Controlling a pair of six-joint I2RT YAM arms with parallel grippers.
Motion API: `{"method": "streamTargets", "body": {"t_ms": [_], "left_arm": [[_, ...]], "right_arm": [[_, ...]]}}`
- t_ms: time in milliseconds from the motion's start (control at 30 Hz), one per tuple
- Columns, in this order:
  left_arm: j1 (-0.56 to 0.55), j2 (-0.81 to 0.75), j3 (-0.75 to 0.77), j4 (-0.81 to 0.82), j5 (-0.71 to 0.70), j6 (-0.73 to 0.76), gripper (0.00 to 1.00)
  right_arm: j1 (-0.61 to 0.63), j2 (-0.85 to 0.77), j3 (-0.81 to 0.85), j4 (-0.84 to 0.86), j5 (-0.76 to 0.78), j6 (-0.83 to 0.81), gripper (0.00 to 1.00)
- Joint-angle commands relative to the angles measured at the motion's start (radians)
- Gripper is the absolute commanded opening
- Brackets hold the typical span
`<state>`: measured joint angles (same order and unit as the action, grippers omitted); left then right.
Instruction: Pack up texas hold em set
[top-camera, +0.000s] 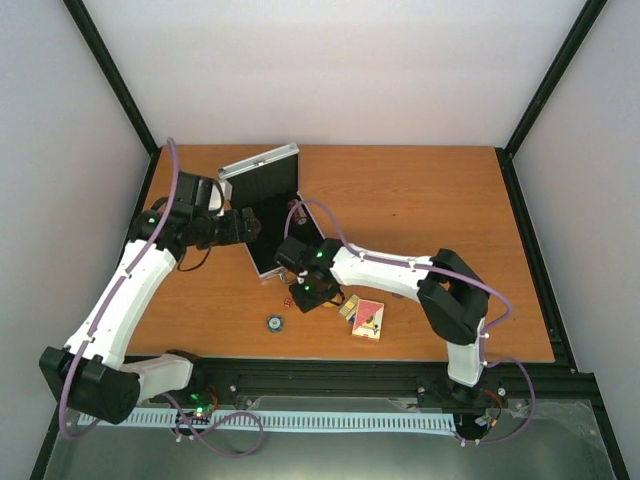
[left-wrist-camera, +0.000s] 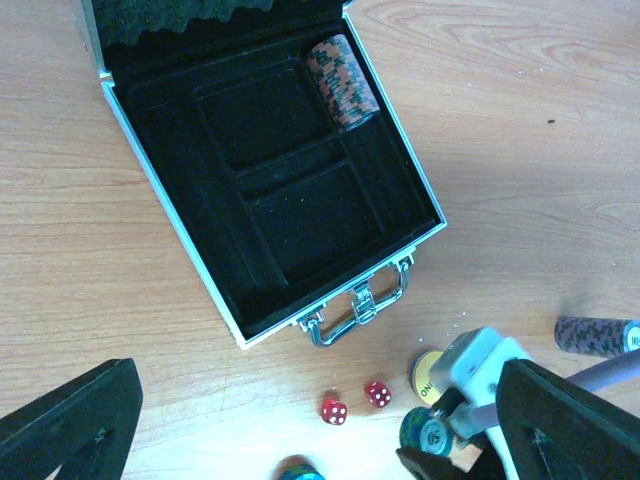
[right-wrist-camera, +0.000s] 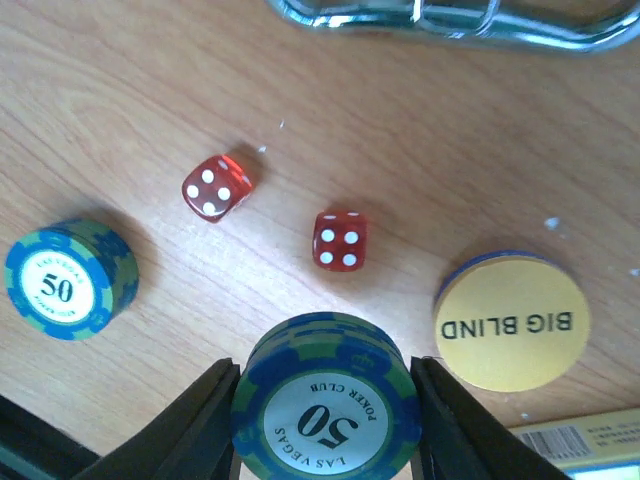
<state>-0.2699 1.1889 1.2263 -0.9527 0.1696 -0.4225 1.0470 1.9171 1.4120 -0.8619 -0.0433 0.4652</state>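
Note:
The silver case (left-wrist-camera: 436, 203) lies open on the table, black lining up, handle (left-wrist-camera: 360, 305) toward me. One brown chip stack (left-wrist-camera: 342, 82) lies in its far right slot. My right gripper (right-wrist-camera: 323, 368) is shut on a stack of blue 50 chips (right-wrist-camera: 325, 400), just off the case's handle, also seen in the left wrist view (left-wrist-camera: 430, 432). Two red dice (right-wrist-camera: 217, 186) (right-wrist-camera: 339, 240) and the yellow BIG BLIND button (right-wrist-camera: 512, 320) lie right in front of it. My left gripper (left-wrist-camera: 320, 440) hovers open above the case (top-camera: 272, 262), holding nothing.
A second short stack of blue 50 chips (right-wrist-camera: 70, 280) stands left of the dice. A dark chip stack (left-wrist-camera: 595, 335) stands upright right of the case. Card decks (top-camera: 367, 318) lie near the table's front edge, one box edge (right-wrist-camera: 580, 440) beside my right finger.

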Motion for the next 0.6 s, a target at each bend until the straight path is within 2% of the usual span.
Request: {"method": "streamTargets", "body": {"t_ms": [0, 367, 567], "left_arm": [[0.005, -0.044, -0.026, 0.009, 0.005, -0.001, 1.00], [0.005, -0.148, -0.144, 0.140, 0.082, -0.047, 0.98], [0.005, -0.194, -0.260, 0.299, 0.160, -0.098, 0.83]], "right_arm": [[-0.040, -0.061, 0.017, 0.004, -0.014, 0.055, 0.03], [-0.208, -0.199, 0.032, 0.112, -0.086, 0.251, 0.03], [-0.278, -0.212, 0.083, 0.174, -0.090, 0.363, 0.03]]}}
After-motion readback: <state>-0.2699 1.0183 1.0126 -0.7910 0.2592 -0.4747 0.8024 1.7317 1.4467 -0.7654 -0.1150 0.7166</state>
